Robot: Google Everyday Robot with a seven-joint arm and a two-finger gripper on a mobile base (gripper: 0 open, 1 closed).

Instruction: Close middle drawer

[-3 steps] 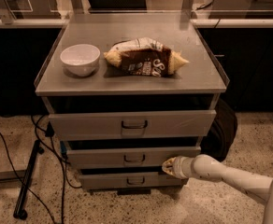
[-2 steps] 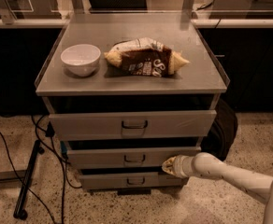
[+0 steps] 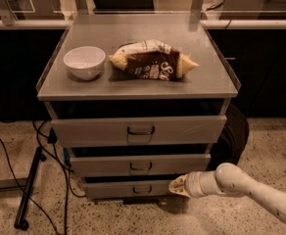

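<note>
Gripper (image 3: pixel 178 185) | just below right end of middle drawer (image 3: pixel 140 164) front | grip state: cannot tell

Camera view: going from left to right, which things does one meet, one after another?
Black pole → white bowl → middle drawer handle → gripper, low beside the bottom drawer's right end.

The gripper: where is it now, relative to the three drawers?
In the camera view, the gripper is low on the right, beside the right end of the bottom drawer front and just below the right corner of the middle drawer.
</note>
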